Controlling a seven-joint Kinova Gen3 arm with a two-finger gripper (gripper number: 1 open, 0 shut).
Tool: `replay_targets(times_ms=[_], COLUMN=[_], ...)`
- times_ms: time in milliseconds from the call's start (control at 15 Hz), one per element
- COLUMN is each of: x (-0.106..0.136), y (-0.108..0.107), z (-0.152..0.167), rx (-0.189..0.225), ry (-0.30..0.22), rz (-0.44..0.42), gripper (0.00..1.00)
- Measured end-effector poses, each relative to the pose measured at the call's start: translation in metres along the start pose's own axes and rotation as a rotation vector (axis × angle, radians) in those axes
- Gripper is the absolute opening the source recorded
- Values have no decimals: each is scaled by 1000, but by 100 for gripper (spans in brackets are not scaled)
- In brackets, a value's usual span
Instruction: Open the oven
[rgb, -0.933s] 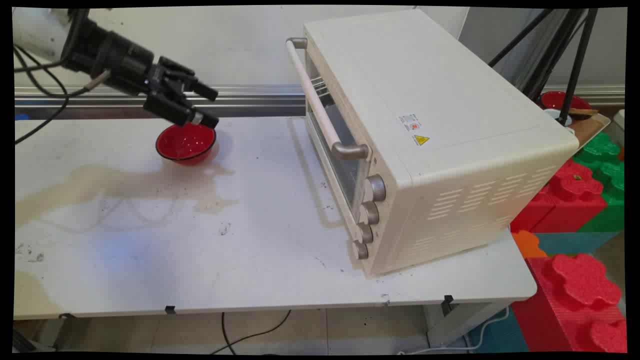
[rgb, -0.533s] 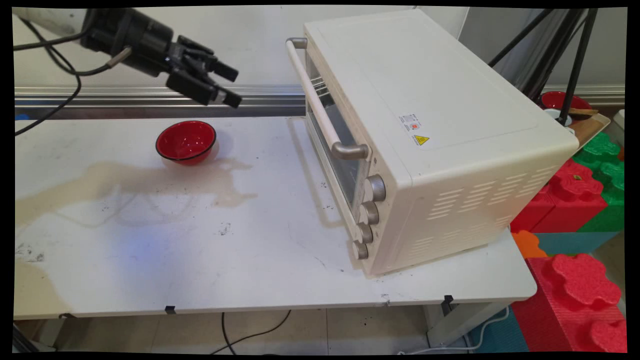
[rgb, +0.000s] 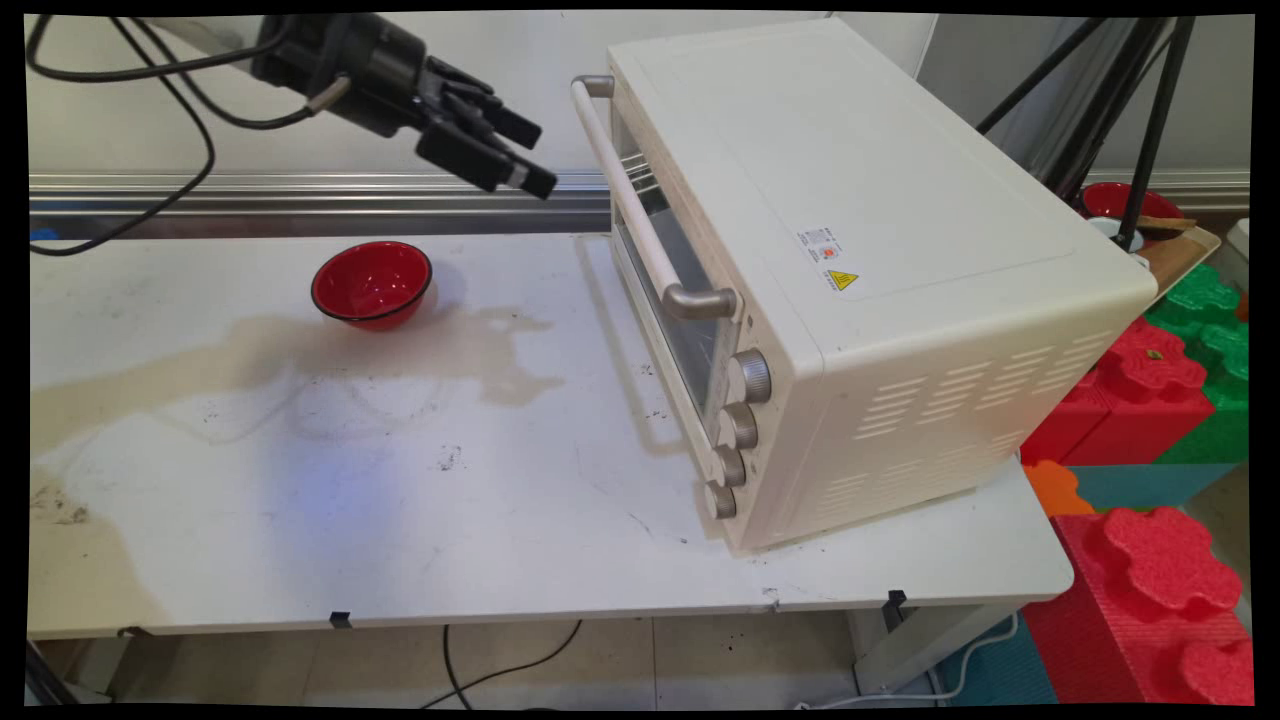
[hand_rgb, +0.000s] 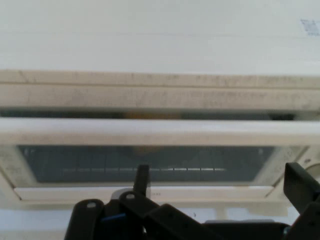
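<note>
Up and across goes the gripper (rgb: 540, 158) — less than a second ago it is already high off the table by the red bowl (rgb: 371, 285), now it is slightly higher and well to the right, just short of the oven (rgb: 850, 250). The bowl is left where it was, upright on the far left part of the table and now well apart from the claw. Nothing is carried: the two fingers stand spread, nothing between them, and the hand view shows them wide at either side of the gripper (hand_rgb: 218, 172).

That hand view is filled by the oven's front. The pale handle bar (hand_rgb: 160, 131) runs straight across it, with the glass door (hand_rgb: 150, 165) below, shut. In the main view the handle bar (rgb: 640, 210) stands off the door on two metal posts, so there is a gap behind it. The claw is near the bar's far end, level with its upper part, not touching.

Room to move: the tabletop between bowl and oven is open, bar stains and scuffs. The oven sits at the table's right end, its near corner close to the front edge — little margin there. Four knobs (rgb: 738, 430) line the door's near side. Black cables (rgb: 120, 70) loop behind the wrist, clear of the bowl.
</note>
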Motion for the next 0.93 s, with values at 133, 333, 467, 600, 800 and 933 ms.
replay_targets(times_ms=[133,333,467,600,800,933], x=[7,16,22,27,30,32], y=[0,0,0,0,0,1], z=[10,25,33,41,48,52], rx=[-1,-3,-3,-2,-1,0], ry=[3,10,15,17,17,15], rz=[-2,-1,1,2,4,6], gripper=[100,100,100,100,100,0])
